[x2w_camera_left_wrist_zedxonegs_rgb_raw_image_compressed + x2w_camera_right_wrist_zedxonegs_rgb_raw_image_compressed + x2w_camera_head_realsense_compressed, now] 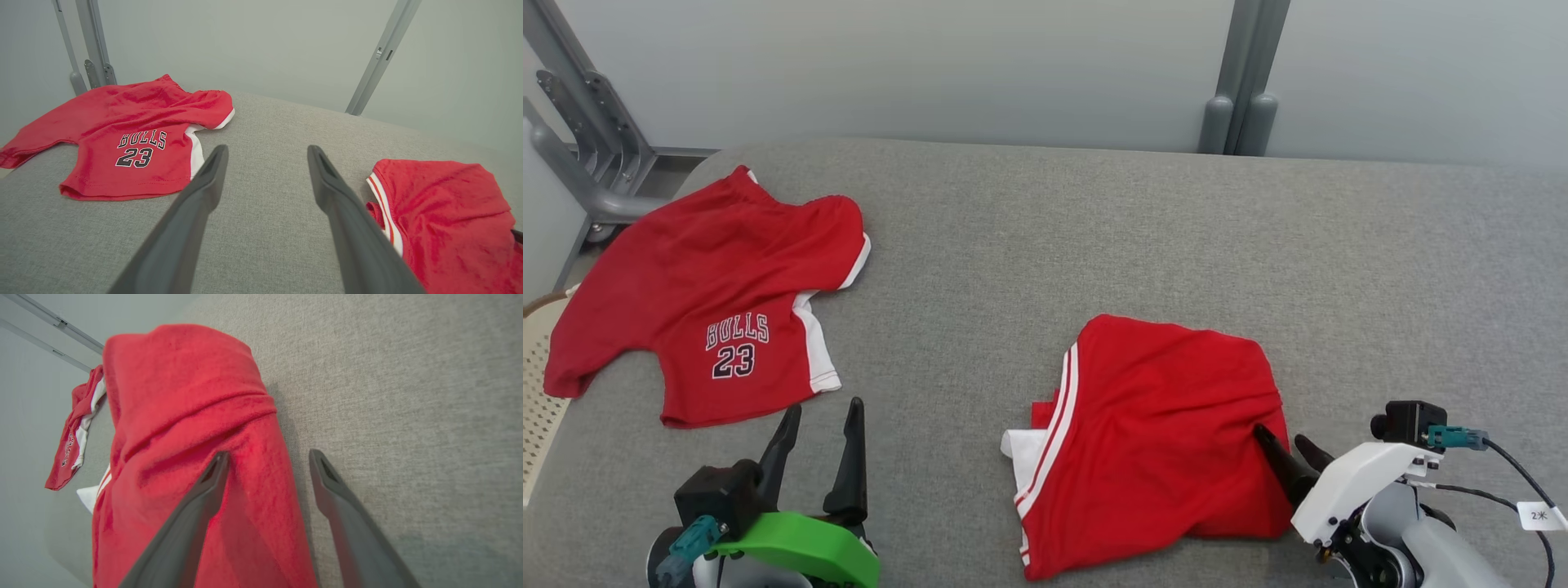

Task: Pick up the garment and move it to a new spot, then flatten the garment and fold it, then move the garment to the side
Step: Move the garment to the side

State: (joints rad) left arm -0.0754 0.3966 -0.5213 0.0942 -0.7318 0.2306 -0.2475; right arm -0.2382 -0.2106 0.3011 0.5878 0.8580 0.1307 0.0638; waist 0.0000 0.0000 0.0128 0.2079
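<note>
The folded red garment is straddled at its right edge by the parted right gripper (the left gripper is likewise spread), with a Bulls shirt laid well apart.

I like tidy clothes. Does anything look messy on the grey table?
Yes. The Bulls 23 garment is wrinkled, and its left end seems to droop over the table edge. The other red garment is bunched up, with white cloth poking out.

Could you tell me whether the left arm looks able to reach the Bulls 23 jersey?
Probably yes: the open left end effector sits just short of the near hem of the Bulls jersey, with nothing lying between them.
</note>
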